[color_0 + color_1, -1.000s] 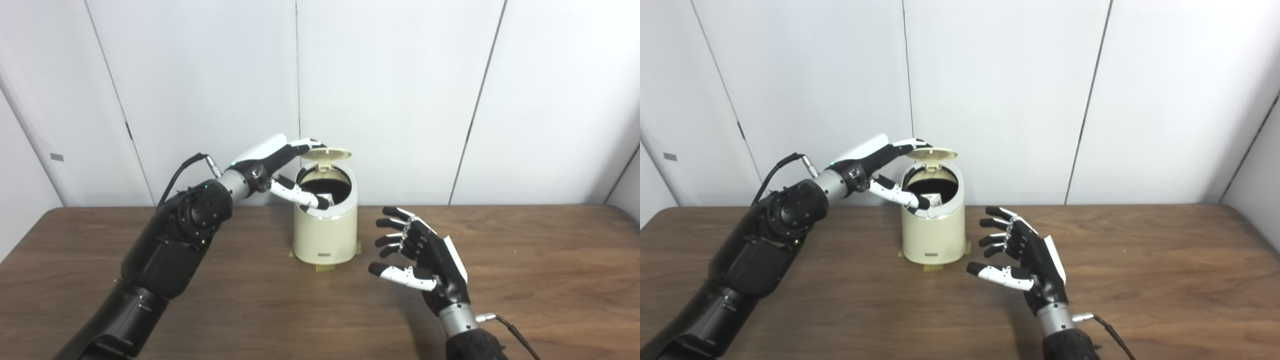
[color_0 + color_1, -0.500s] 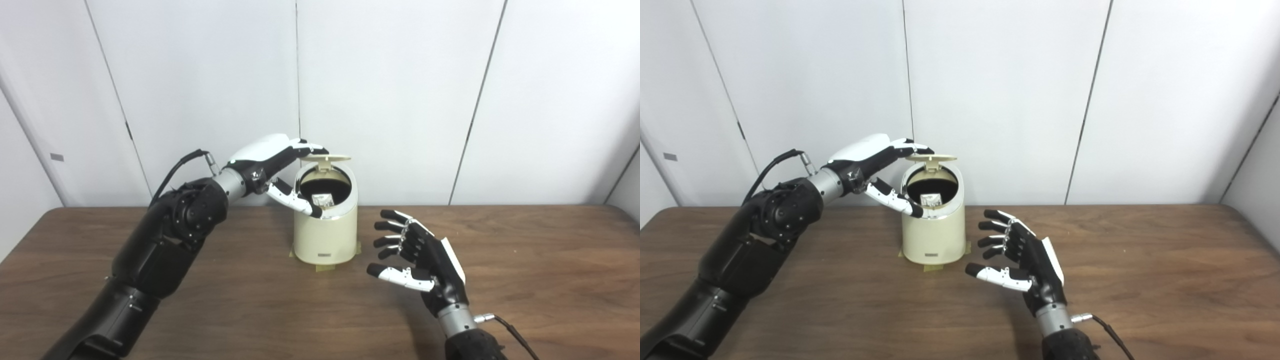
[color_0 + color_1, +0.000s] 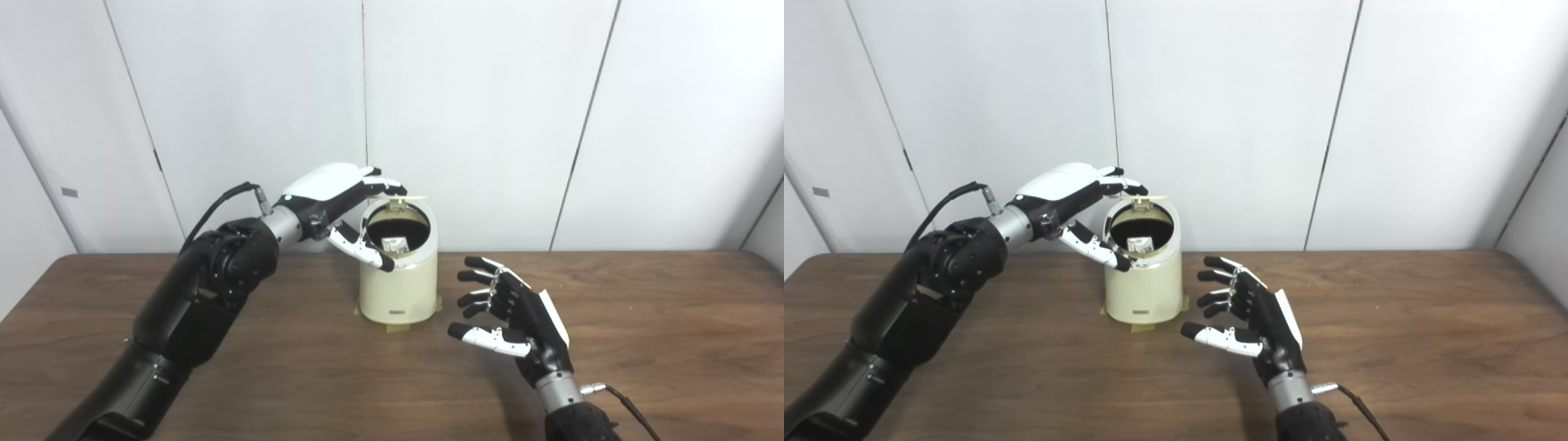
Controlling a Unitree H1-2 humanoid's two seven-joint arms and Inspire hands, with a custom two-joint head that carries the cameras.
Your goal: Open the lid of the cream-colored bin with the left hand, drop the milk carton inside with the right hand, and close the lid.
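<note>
Closing step is in hand. Cream-colored round plastic bin stands on the brown wooden table, taped down at its base. Its flat cream hinged lid is raised, seen nearly edge-on over the back rim. The small white milk carton sits inside the dark opening, so the drop looks done.

Left hand is at the bin top: fingers lie on the lid's upper face, thumb hangs apart below by the front-left rim. It pinches nothing; fingers spread, just resting on the lid.

Right hand hovers near the bin's right side, empty, fingers half curled.

To do it well: press down and forward with the fingertips so the lid swings on its hinge, and pull the thumb clear of the rim first or it may get caught under the lid. Wall stands close behind the bin, so little room there; table is free in front and to the right.
</note>
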